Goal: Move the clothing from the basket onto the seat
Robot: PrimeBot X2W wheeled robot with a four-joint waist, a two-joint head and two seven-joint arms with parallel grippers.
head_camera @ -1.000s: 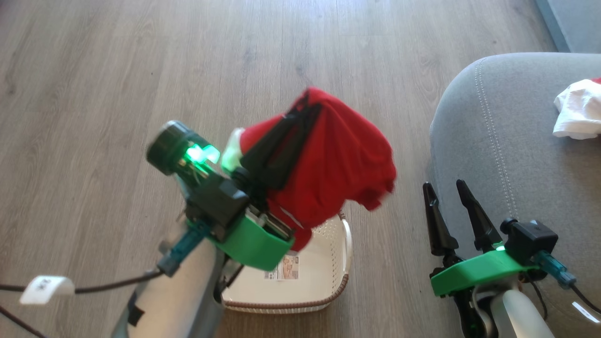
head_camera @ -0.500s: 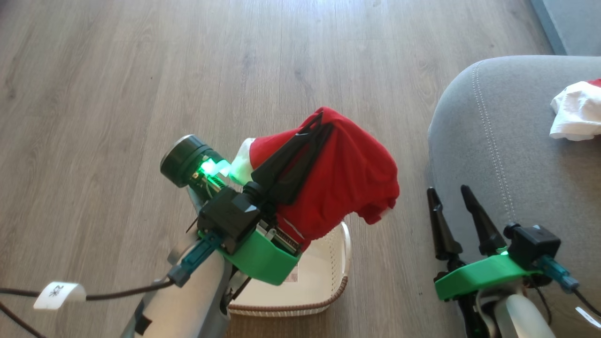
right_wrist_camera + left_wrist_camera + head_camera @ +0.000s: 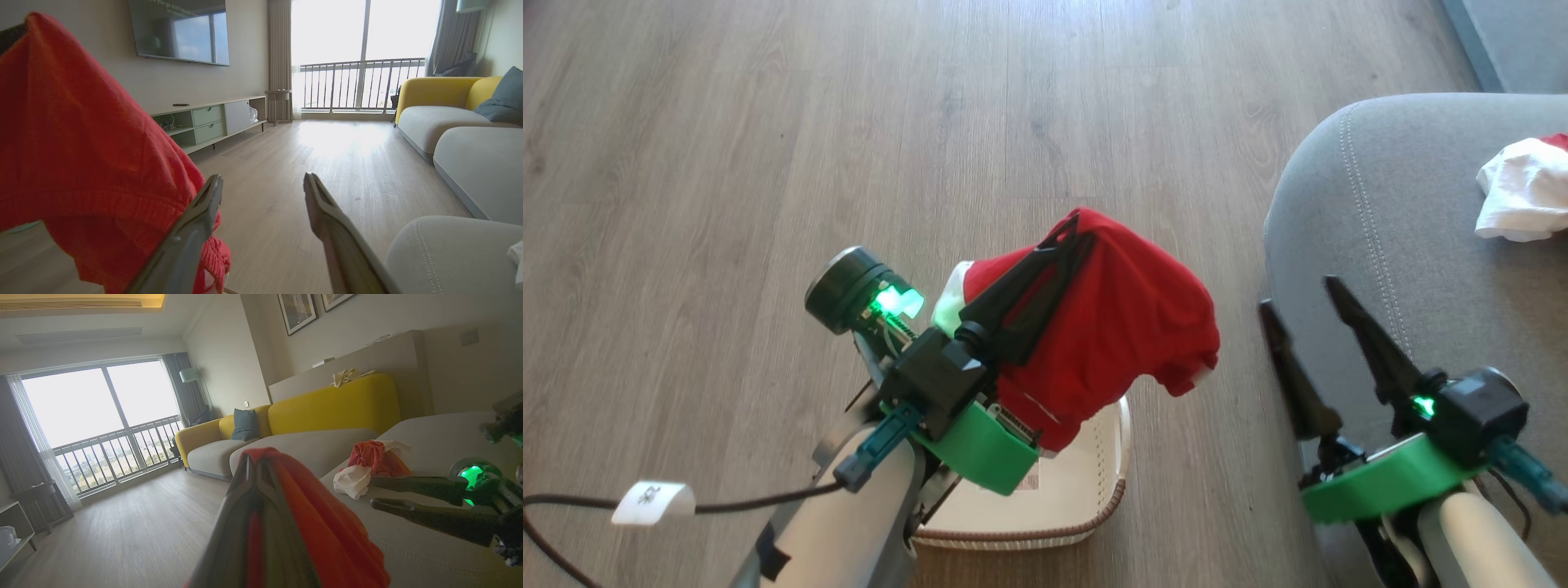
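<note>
My left gripper (image 3: 1072,233) is clamped on the red garment (image 3: 1131,327), white-trimmed and drooping in folds above the basket (image 3: 1013,535). The red-and-white garment (image 3: 1519,192) lies crumpled on the grey seat (image 3: 1405,245); my right gripper (image 3: 1298,294) gapes wide.

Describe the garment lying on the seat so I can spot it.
Start at the grey seat on the right of the head view. At that view's right edge a crumpled garment lies on it. It is white and red, while the other garment, hanging from the left hand above the basket, is almost all red.
</note>
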